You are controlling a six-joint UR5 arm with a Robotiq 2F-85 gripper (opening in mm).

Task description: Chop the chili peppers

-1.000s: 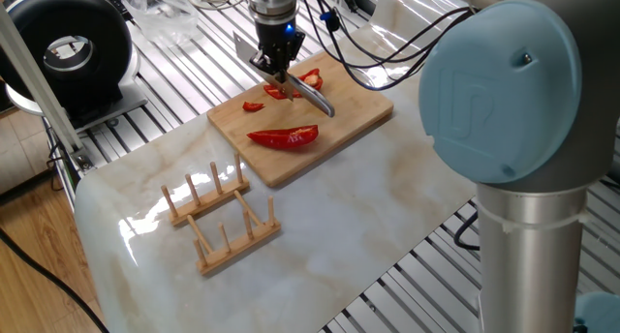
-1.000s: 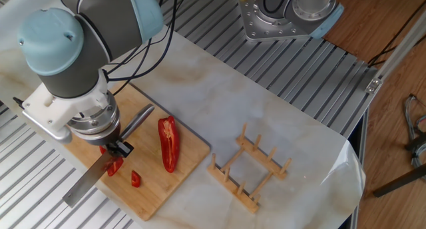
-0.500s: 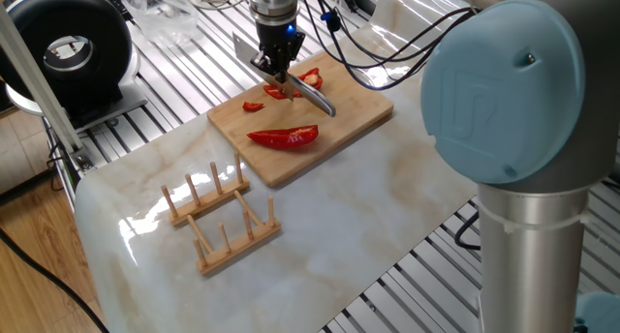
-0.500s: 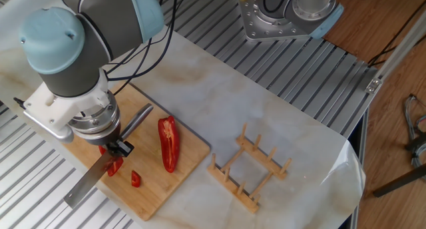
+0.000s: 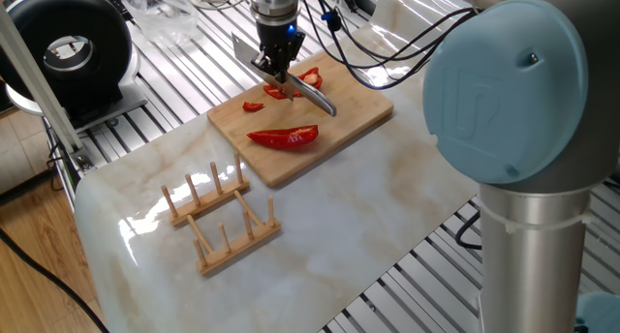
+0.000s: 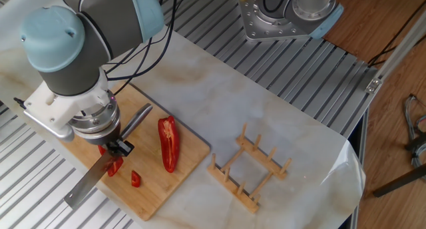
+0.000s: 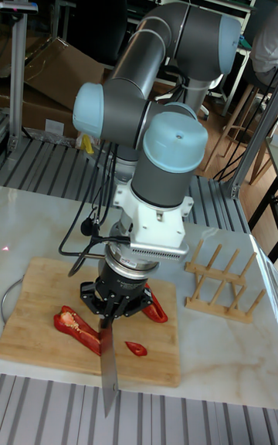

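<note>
My gripper (image 5: 276, 68) (image 6: 119, 148) (image 7: 108, 315) is shut on a knife, its blade (image 6: 88, 180) (image 7: 108, 366) pointing off the board's edge and its grey handle (image 5: 317, 101) (image 6: 136, 119) sticking out the other way. The knife lies across one red chili pepper half (image 5: 309, 78) (image 6: 114, 166) (image 7: 77, 323) on the bamboo cutting board (image 5: 360, 115) (image 6: 192, 164) (image 7: 31, 314). A small cut red bit (image 5: 253, 106) (image 6: 136, 179) (image 7: 136, 348) lies beside the blade. A second long chili pepper half (image 5: 284, 136) (image 6: 168, 144) (image 7: 157, 310) lies whole nearer the board's middle.
A wooden dish rack (image 5: 218, 217) (image 6: 249, 169) (image 7: 224, 279) with upright pegs stands on the marble table beyond the board. A black round device (image 5: 68, 47) sits at the table's far corner. Cables (image 5: 368, 43) hang near the arm.
</note>
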